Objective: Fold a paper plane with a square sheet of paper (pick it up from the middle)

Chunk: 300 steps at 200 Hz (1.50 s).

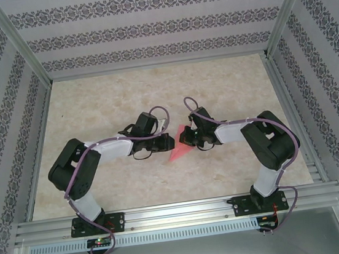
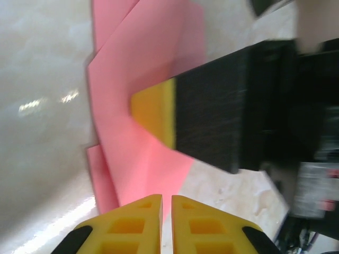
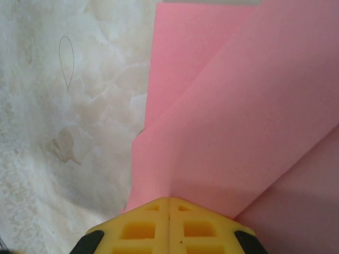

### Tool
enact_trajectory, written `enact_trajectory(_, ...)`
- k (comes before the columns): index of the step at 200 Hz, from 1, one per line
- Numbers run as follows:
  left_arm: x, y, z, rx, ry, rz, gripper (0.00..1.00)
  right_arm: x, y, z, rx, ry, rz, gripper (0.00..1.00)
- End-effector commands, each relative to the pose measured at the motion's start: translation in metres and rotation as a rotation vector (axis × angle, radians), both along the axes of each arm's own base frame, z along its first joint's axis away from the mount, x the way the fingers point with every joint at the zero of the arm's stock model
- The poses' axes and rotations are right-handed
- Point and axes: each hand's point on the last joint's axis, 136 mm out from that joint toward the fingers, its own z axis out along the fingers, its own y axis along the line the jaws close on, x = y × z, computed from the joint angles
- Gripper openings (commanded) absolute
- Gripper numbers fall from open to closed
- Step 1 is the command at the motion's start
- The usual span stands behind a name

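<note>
The pink-red sheet of paper (image 1: 177,152) lies partly folded on the table between the two grippers, with creased flaps showing (image 2: 143,63) (image 3: 238,106). My right gripper (image 1: 183,136) (image 3: 169,203) is shut, its tips at the near end of a crease that runs away across the paper. From the left wrist, that same finger (image 2: 153,114) rests on the paper's middle. My left gripper (image 1: 167,141) (image 2: 166,203) is all but shut, a thin slit between its tips, and the paper's pointed corner reaches that slit.
The marble-patterned table (image 1: 153,92) has patterned walls on three sides. Aluminium rails (image 1: 180,212) run along the near edge by the arm bases, with another rail (image 1: 292,118) down the right side. Both arms crowd the table's centre.
</note>
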Motion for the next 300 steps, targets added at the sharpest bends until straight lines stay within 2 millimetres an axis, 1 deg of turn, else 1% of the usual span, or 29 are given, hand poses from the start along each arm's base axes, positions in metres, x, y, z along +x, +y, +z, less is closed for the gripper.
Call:
enact_trajectory(1,0.002,-0.002,0.006,-0.017,-0.004,0.017,0.14,-0.02,-0.029,-0.041,-0.139,0.107,-0.031,0.02)
enact_trajectory(29,-0.008,-0.014,-0.002,-0.061,0.053,-0.036,0.14,-0.02,-0.029,-0.043,-0.142,0.11,-0.028,0.02)
enact_trajectory(52,-0.018,-0.022,-0.012,-0.055,0.084,-0.074,0.14,-0.02,-0.029,-0.043,-0.143,0.113,-0.029,0.02)
enact_trajectory(88,-0.021,-0.021,-0.027,-0.018,0.115,-0.078,0.14,-0.021,-0.03,-0.046,-0.148,0.124,-0.028,0.02)
enact_trajectory(122,-0.031,-0.011,-0.045,0.04,0.159,-0.077,0.14,-0.023,-0.032,-0.049,-0.161,0.136,-0.028,0.02)
enact_trajectory(150,-0.039,-0.002,-0.054,0.075,0.18,-0.08,0.14,-0.023,-0.034,-0.051,-0.167,0.14,-0.029,0.02)
enact_trajectory(191,-0.048,0.011,-0.06,0.125,0.188,-0.082,0.13,-0.025,-0.038,-0.054,-0.174,0.152,-0.033,0.02)
enact_trajectory(221,-0.055,0.015,-0.061,0.132,0.194,-0.095,0.13,-0.025,-0.04,-0.055,-0.178,0.156,-0.033,0.02)
enact_trajectory(255,-0.071,0.023,-0.065,0.127,0.223,-0.123,0.12,-0.026,-0.041,-0.057,-0.184,0.162,-0.032,0.02)
enact_trajectory(274,-0.081,0.031,-0.069,0.147,0.237,-0.135,0.1,-0.027,-0.042,-0.058,-0.187,0.166,-0.031,0.02)
enact_trajectory(300,-0.092,0.041,-0.073,0.181,0.252,-0.148,0.09,-0.028,-0.043,-0.059,-0.191,0.171,-0.031,0.02)
